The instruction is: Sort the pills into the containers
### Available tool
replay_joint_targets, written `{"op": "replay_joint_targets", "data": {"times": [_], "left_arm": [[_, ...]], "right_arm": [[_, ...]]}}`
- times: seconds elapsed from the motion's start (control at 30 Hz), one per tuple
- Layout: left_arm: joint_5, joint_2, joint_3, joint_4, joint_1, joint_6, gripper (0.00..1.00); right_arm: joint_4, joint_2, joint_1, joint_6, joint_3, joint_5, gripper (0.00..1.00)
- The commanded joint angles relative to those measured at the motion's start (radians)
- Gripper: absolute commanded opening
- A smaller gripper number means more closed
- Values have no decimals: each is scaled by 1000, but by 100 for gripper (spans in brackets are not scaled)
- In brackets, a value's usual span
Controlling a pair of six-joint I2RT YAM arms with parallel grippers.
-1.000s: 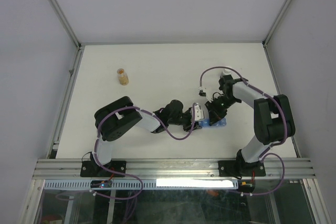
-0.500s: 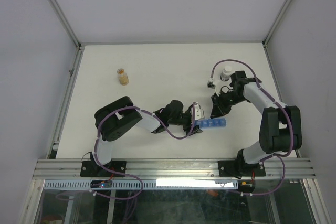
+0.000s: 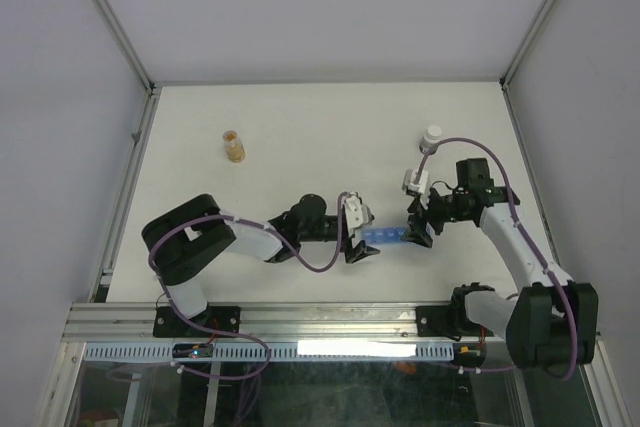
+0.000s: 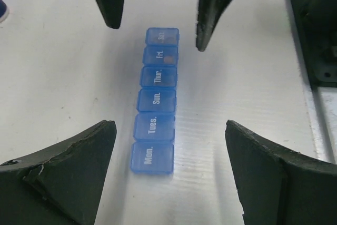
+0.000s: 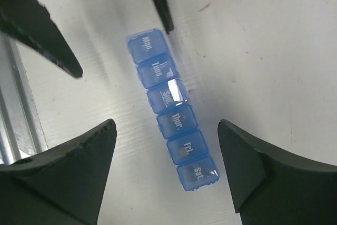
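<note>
The pill organizer (image 4: pixel 156 107) lay flat on the table (image 3: pixel 300 127). It was a straight row of six translucent-blue compartments with their lids down, labelled Mon, Tues, Sun, Thur, Fri and Sat. One orange-tan pill (image 4: pixel 168 59) showed through the Fri lid; what the other compartments held could not be told.

The left gripper (image 3: pixel 364 238) sat at the organizer's Mon end. Its fingers (image 4: pixel 73 172) were spread wide to either side of the row, apart from the plastic. The right gripper (image 3: pixel 414 231) faced it at the Sat end, its fingers (image 5: pixel 68 177) likewise wide apart and clear of the organizer.

A white-capped bottle (image 3: pixel 431 135) stood beyond the Sat end. A small amber bottle (image 3: pixel 234 146) stood well apart beyond the Mon end.
</note>
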Motion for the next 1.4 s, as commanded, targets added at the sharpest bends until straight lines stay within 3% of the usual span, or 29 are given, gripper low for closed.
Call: {"op": "replay_joint_targets", "data": {"times": [0.0, 0.1, 0.2, 0.33, 0.43, 0.47, 0.6, 0.73, 0.8, 1.03, 1.37], "left_arm": [[-45, -150, -83, 122, -10, -77, 86], [-92, -192, -110, 108, -1, -141, 81], [-45, -178, -150, 141, 1, -68, 80], [13, -107, -214, 349, 1, 26, 82], [-24, -45, -167, 344, 2, 47, 77], [-30, -43, -152, 325, 5, 39, 73], [-16, -68, -169, 349, 22, 10, 65], [6, -70, -199, 411, 48, -59, 52], [8, -69, -199, 427, 59, -108, 46], [33, -81, -237, 518, 96, -239, 41], [106, -11, -161, 518, 94, -289, 0]], "right_arm": [[29, -132, -7, -367, -92, -116, 82], [37, -113, -6, -369, -91, -162, 77], [8, -28, -5, -311, -35, -152, 68], [-6, 46, 8, -221, 13, -131, 52], [29, 65, 22, -139, 19, -62, 46], [22, 70, 22, -140, 24, -44, 47], [-45, 66, 23, -266, 7, 14, 69], [46, -3, 26, -352, -90, 74, 82], [61, -15, 26, -399, -112, 71, 83], [108, 36, 26, -446, -126, 104, 82], [92, 93, 48, -492, -123, 127, 76]]}}
